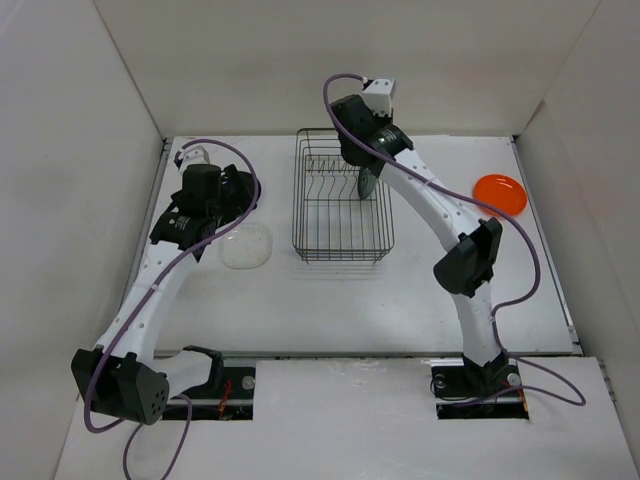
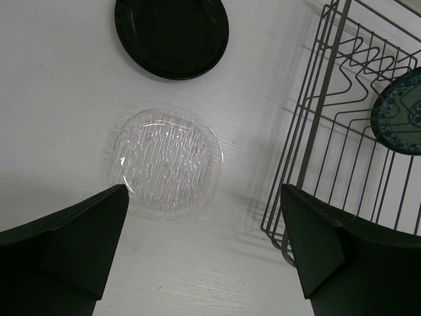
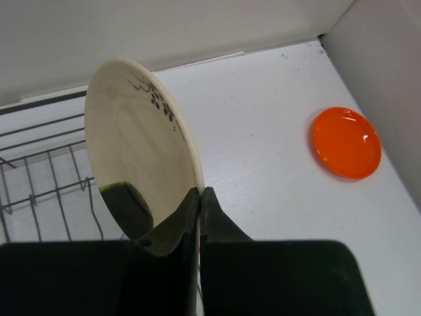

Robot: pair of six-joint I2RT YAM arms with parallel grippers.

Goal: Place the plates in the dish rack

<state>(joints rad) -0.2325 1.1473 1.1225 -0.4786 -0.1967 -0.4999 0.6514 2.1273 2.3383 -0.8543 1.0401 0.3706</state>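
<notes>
Cream plate (image 3: pixel 141 164) stands on edge, its rim pinched in the tightly clamped right gripper (image 3: pixel 199 197), above the far right part of the dish rack (image 1: pixel 340 245). Right arm stretched forward, elbow out to the right. Teal patterned plate (image 2: pixel 402 112) sits inside the rack. Orange plate (image 3: pixel 346 143) lies flat on the table (image 1: pixel 400 300), well right of the rack. Left arm reaches forward, left of the rack. Left gripper (image 2: pixel 202 197) spread wide and empty above the clear plate (image 2: pixel 164 161); black plate (image 2: pixel 172 36) just beyond.
</notes>
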